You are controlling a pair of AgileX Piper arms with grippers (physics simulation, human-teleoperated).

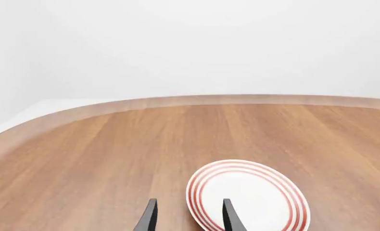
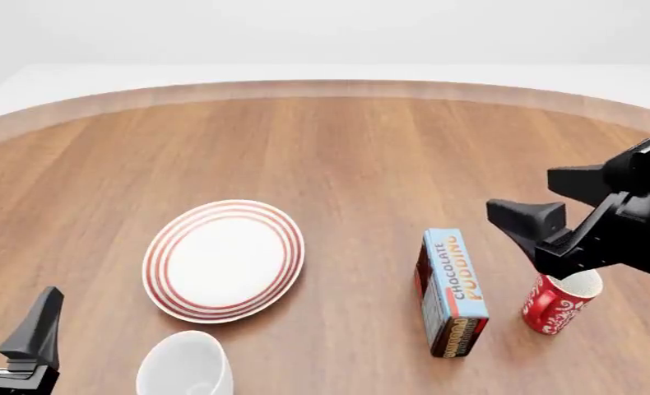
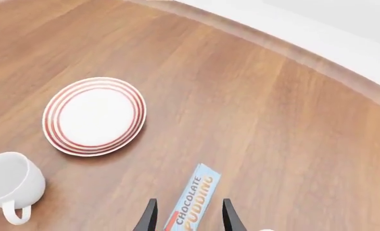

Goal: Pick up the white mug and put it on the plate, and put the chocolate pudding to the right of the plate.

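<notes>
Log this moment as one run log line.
white mug on table, untouched | plate empty | chocolate pudding right of plate | both jaws open, holding nothing

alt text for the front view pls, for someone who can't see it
A red-ringed white plate sits empty on a wooden table, a white mug just in front of it. To the right lie a chocolate pudding box and a red mug, under the open right gripper.
</notes>
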